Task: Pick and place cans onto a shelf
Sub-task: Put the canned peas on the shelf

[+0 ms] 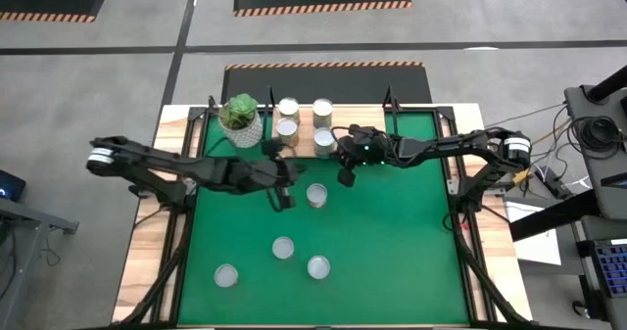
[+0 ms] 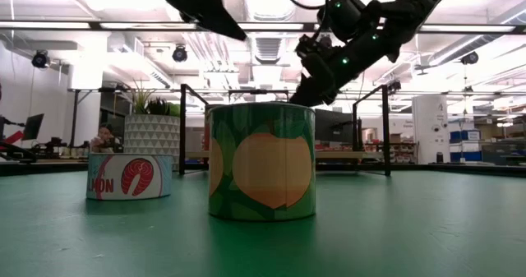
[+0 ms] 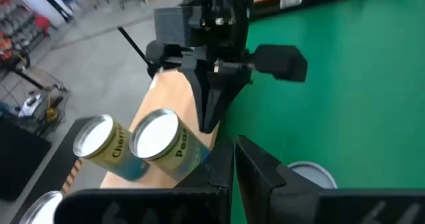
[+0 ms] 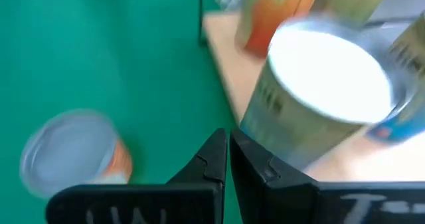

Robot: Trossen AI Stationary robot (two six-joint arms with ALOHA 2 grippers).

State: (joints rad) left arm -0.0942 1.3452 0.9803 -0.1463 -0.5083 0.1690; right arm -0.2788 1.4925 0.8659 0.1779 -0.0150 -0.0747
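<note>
The light-wood shelf (image 1: 304,146) lies at the mat's far edge with several cans (image 1: 287,108) standing on it beside a white plant pot (image 1: 241,120). Several more cans stand on the green mat; the nearest to the grippers is one can (image 1: 315,195). My left gripper (image 1: 284,199) is shut and empty, just left of that can. My right gripper (image 1: 345,174) is shut and empty, pointing down over the mat at the shelf's near edge, beside a shelf can (image 4: 325,84). The left wrist view shows my right gripper (image 3: 211,117) next to two shelf cans (image 3: 159,141).
Three cans (image 1: 283,248) stand on the near half of the mat; the low view shows a peach-labelled can (image 2: 261,162) and a salmon-labelled can (image 2: 130,177). Thin black posts (image 1: 388,99) stand at the shelf's ends. Black frame rails run along the mat's sides.
</note>
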